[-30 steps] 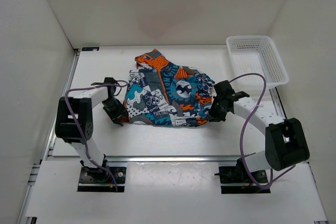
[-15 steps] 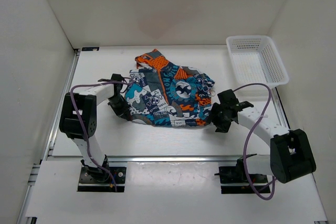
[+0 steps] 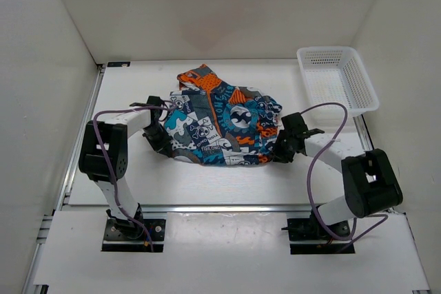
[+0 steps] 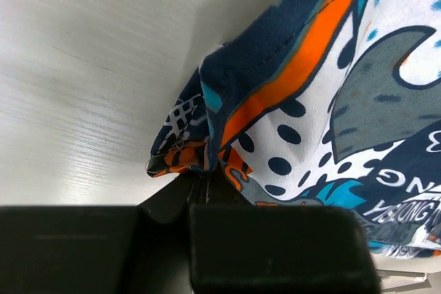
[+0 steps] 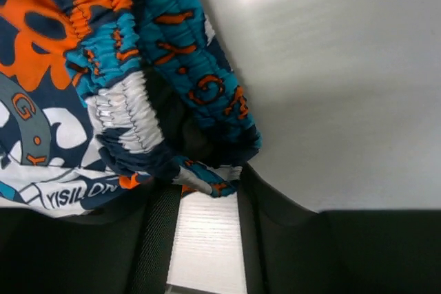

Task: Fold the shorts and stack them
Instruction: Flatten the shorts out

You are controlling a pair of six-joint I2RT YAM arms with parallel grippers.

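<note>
Clenching the shorts [image 3: 224, 125] hem near the bench [image 3: 131, 180] left edge is our left gripper [image 3: 163, 147]. Our right gripper [image 3: 280, 151] gapes around the waistband.

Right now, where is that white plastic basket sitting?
In the overhead view the white basket sits at the far right corner of the table, to the right of the shorts and beyond the right claw, touching neither.

The white table [image 3: 138, 87] carries a pair of patterned shorts [image 3: 224, 118], lying crumpled near its middle. A white mesh basket [image 3: 324, 49] sits at the table's far right corner, apart from the shorts.
</note>
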